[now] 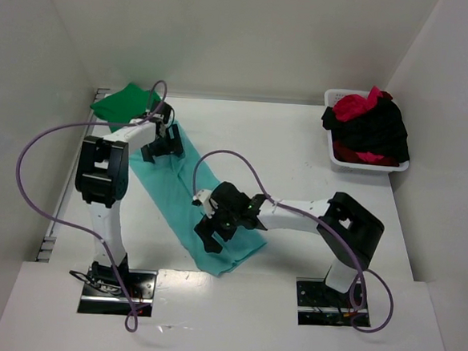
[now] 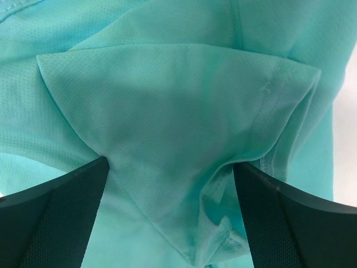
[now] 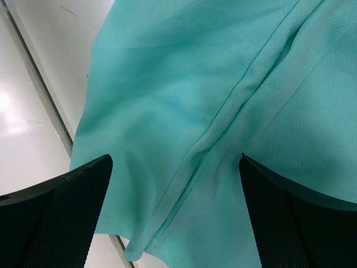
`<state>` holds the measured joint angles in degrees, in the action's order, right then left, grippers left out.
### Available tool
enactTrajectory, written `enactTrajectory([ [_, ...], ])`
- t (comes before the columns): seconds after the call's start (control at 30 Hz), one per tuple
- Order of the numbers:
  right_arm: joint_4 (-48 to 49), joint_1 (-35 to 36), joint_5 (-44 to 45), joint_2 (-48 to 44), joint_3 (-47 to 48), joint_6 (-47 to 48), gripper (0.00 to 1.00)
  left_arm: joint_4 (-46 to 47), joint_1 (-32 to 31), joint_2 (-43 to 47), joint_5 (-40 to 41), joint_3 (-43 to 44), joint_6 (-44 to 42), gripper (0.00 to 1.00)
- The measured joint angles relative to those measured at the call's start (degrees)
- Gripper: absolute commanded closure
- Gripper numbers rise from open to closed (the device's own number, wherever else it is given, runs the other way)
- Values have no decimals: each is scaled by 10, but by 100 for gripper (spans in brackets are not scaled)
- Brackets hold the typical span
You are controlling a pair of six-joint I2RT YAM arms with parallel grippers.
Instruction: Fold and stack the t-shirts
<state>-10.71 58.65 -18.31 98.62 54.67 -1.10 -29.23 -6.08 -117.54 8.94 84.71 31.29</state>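
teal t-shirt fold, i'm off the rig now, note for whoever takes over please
Left gripper: fingers open, over the far end of the light teal cotton t-shirt, holding nothing.
Right gripper: open, over its near end, empty.
Done: teal shirt folded into a long strip; dark green shirt folded at far left.
To do: fold the strip up, stack it on the green; then the red and black shirts in the white plastic basket.
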Motion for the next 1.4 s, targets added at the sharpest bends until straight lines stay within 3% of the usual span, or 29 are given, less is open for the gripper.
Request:
enactTrajectory([
  [0.6, 8, 7, 23, -25, -18, -38, 0, -85, -102, -153, 8, 252, -13, 0],
  [0.87, 21, 7, 95, -101, -26, -70, 0, -113, -138, -219, -47, 373, -17, 0],
  [1.17, 19, -5, 171, -119, -26, -93, 0, -126, -167, -274, -122, 472, -27, 0],
  [1.3, 19, -33, 198, -155, -34, -115, 0, -157, -169, -330, -151, 577, -28, 0],
  [1.4, 19, -63, 209, -173, -36, -127, 0, -211, -170, -417, -158, 743, -28, 0],
])
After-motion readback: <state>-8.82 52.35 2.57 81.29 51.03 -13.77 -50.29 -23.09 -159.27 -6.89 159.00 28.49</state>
